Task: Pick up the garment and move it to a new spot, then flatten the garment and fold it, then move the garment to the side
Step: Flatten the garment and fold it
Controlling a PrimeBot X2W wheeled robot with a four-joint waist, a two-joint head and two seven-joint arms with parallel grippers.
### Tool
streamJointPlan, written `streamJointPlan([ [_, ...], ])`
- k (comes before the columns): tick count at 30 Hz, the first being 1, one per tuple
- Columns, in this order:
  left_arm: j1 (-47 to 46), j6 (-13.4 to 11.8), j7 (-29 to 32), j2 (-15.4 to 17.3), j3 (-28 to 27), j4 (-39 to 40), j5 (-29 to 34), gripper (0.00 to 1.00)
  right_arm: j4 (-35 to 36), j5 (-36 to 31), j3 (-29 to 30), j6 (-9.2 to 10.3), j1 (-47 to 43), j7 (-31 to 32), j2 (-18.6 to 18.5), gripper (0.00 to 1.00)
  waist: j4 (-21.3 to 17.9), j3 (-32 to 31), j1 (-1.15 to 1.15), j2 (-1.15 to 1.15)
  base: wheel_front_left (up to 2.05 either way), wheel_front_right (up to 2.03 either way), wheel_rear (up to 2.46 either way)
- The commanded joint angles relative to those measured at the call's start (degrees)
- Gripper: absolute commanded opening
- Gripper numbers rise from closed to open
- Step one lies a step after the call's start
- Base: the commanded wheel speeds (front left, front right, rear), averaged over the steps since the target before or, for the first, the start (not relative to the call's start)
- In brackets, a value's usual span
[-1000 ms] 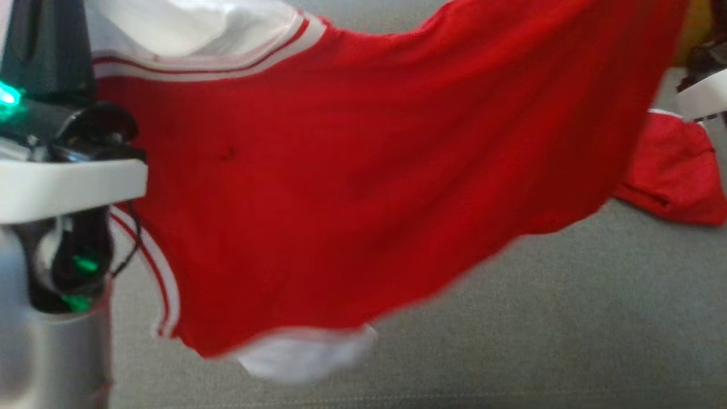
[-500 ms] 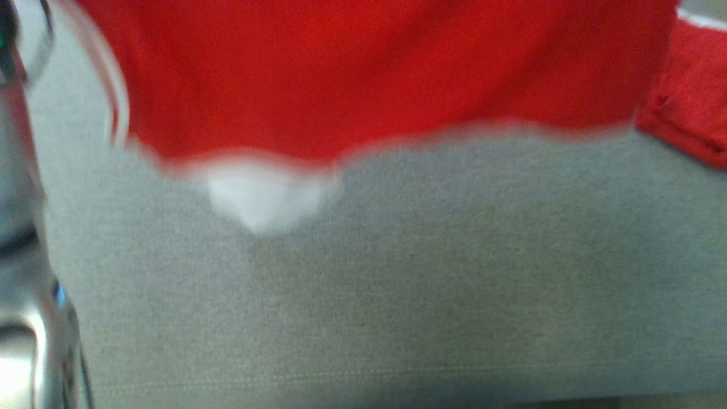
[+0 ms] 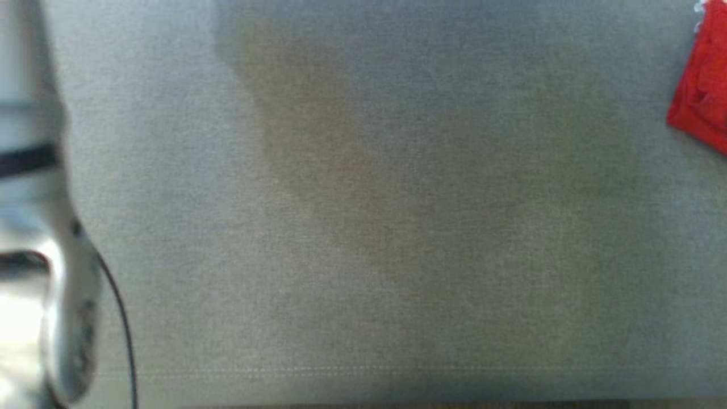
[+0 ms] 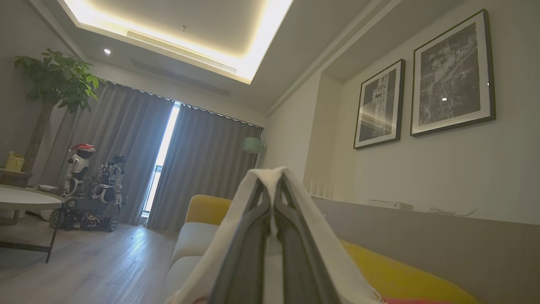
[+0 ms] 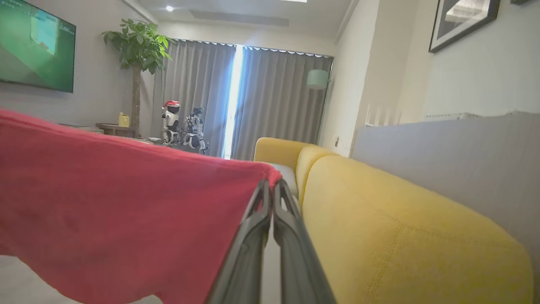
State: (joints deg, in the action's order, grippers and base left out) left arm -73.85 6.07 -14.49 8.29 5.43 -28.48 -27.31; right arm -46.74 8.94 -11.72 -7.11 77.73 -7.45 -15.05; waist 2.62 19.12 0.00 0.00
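At the lower left of the right wrist view, the garment [image 5: 126, 219] spreads as a sheet of dull red cloth. Its top edge runs taut to the right claw [image 5: 270, 188], whose two dark fingers are pressed together on a corner of it. Low in the middle of the left wrist view, the left claw [image 4: 273, 185] is likewise closed, pinching a white part of the garment that drapes over both fingers. That makes one garment and two claws, both gripping it.

Across the head view lies a grey sofa seat [image 3: 363, 227]. One pale forearm [image 3: 28, 227] shows at the left edge and one red cloth [image 3: 701, 108] at the upper right edge. That cloth does not belong to the garment.

Two framed pictures [image 4: 453, 74] hang at the upper right of the left wrist view.
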Motion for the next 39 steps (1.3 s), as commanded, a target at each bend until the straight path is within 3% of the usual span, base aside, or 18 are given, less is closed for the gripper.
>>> streamJointPlan([
  [1,0.94,0.17,-0.29,1.75,0.06,1.57,0.69,0.00,0.72,1.17,0.15,-0.37,-0.77,-0.46,1.10,0.00,0.34,0.06,0.00,0.00,0.00,0.00,0.00],
  [6,12.02,0.89,-0.44,0.92,5.11,1.40,2.88,0.00,-3.24,5.14,-3.39,-0.37,-7.27,-1.92,1.27,0.00,1.34,-0.38,0.00,0.00,0.00,0.00,0.00],
  [9,19.05,0.98,-0.44,1.40,7.93,0.16,4.49,0.00,-3.88,7.16,-8.63,-0.37,-11.94,-1.40,0.53,0.00,1.83,-1.10,0.00,0.00,0.00,0.00,0.00],
  [20,38.53,1.16,-0.38,7.58,12.12,-1.66,6.84,0.00,-4.32,16.46,-25.07,-0.37,-26.73,1.32,-6.64,0.00,2.58,-7.64,0.00,0.00,0.00,0.00,0.00],
  [34,50.19,1.38,2.97,15.05,18.46,-0.78,7.06,0.00,-1.91,24.88,-40.93,-0.37,-33.98,7.27,-14.79,0.00,3.22,-12.11,0.00,0.00,0.00,0.00,0.00],
  [39,52.86,1.39,3.53,16.78,19.73,0.18,6.34,0.00,-1.17,30.11,-44.76,-0.37,-36.19,12.98,-17.30,0.00,3.10,-13.48,0.00,0.00,0.00,0.00,0.00],
])
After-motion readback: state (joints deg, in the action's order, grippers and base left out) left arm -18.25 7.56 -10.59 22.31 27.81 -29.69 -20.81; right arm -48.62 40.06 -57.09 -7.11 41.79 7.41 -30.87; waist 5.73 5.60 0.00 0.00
